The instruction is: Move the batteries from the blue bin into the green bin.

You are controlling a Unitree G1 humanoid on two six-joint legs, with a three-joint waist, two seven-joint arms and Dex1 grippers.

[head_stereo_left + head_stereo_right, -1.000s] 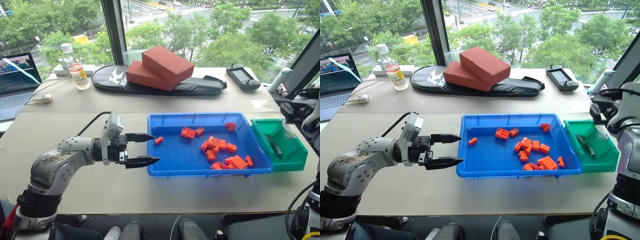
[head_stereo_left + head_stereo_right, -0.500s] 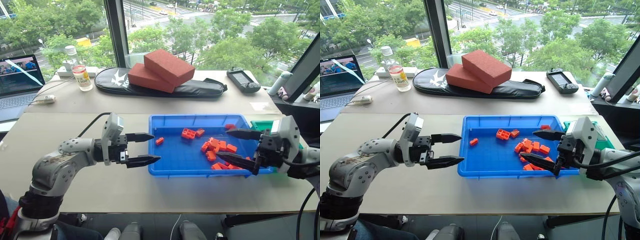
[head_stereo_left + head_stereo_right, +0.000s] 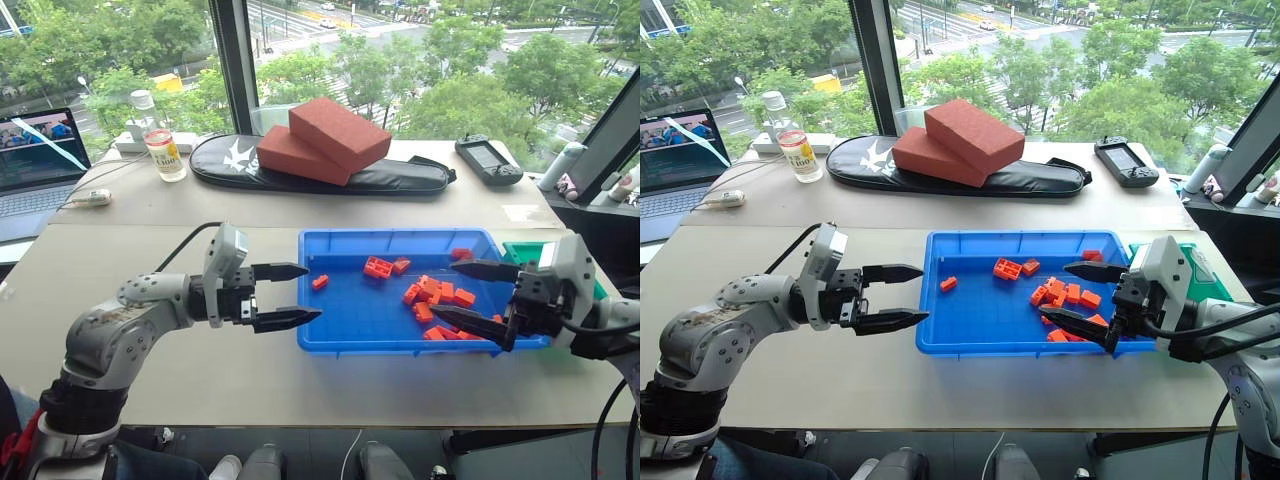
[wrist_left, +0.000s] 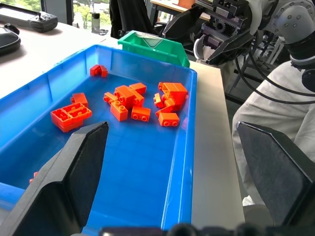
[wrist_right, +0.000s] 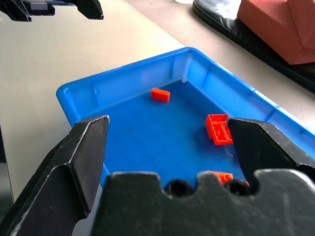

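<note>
On the beige table (image 3: 200,380), the blue bin (image 3: 350,325) is the landmark. Inside it lie orange bricks (image 3: 440,295): one small brick alone near the bin's left end (image 3: 317,282), a pair toward its far wall (image 3: 385,266), one in the far right corner (image 3: 460,254), and a loose cluster at the right end whose number I cannot count, since the right gripper covers part of it. No grey cylinder can be made out among them.

Touching the blue bin's right end stands the green bin (image 4: 152,46); its inside is hidden, so I cannot tell what it holds.

The left gripper (image 3: 285,296) hangs just outside the blue bin's left wall, pointing toward it, its two black fingers spread wide and holding nothing. The right gripper (image 3: 480,297) hangs over the bin's right end, above the brick cluster, pointing left, its fingers also spread wide and empty.

Beyond the blue bin, on the far table, two red blocks (image 3: 320,140) rest on a black case (image 3: 320,168).
</note>
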